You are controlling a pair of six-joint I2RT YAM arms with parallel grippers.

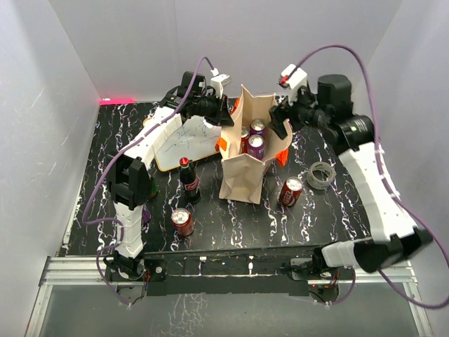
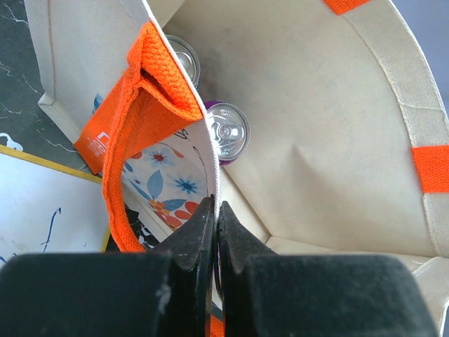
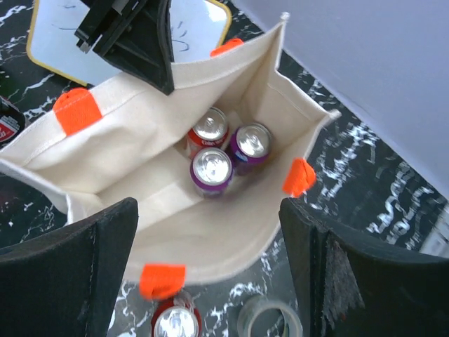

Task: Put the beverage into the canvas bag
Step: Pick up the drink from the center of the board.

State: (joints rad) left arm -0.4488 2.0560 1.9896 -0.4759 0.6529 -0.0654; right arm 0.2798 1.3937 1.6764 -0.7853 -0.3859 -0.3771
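The tall beige canvas bag [image 1: 240,172] with orange handles stands open at mid table. Three beverage cans stand inside it: a red one [image 3: 209,129] and two purple ones [image 3: 250,144] [image 3: 210,170]. My left gripper [image 2: 216,205] is shut on the bag's left rim [image 2: 215,158] beside the orange handle [image 2: 133,126], seen from above at the left gripper [image 1: 226,114]. The right gripper [image 3: 209,207] hangs open and empty over the bag's mouth, above its right side in the top view [image 1: 282,125].
Outside the bag stand a red can [image 1: 182,221] at front left, a cola bottle [image 1: 188,179], another red can [image 1: 290,191] to the right and a tape roll [image 1: 321,175]. A white board [image 1: 184,140] lies left of the bag.
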